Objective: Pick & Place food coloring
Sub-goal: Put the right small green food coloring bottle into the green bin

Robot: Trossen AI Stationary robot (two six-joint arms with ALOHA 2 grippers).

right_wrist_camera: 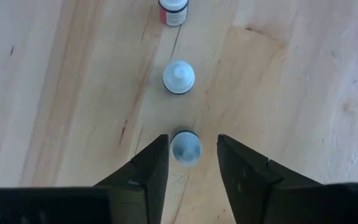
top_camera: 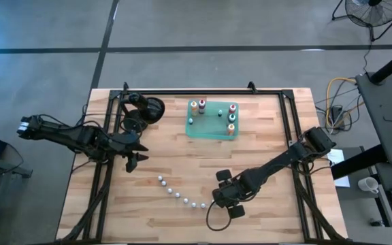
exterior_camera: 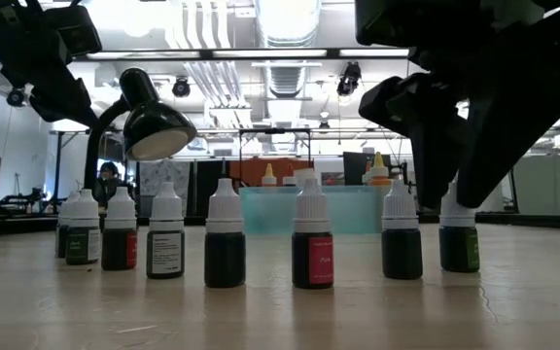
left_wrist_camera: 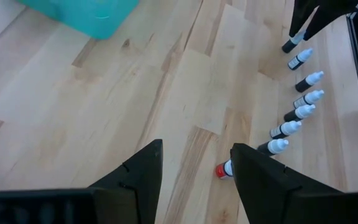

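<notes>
The right gripper (right_wrist_camera: 188,163) stood low over the near end of a curved row of white-capped food coloring bottles (top_camera: 180,194) on the wooden table (top_camera: 264,150). Its fingers (right_wrist_camera: 151,168) straddled the end bottle (right_wrist_camera: 186,148), a narrow gap showing on each side of the cap; no contact was visible. More bottles stood upright in the translucent green tray (top_camera: 209,129) at the far side. The left gripper (top_camera: 136,159) hung with fingers apart and empty near the table's left edge, beside a black desk lamp (top_camera: 145,111).
</notes>
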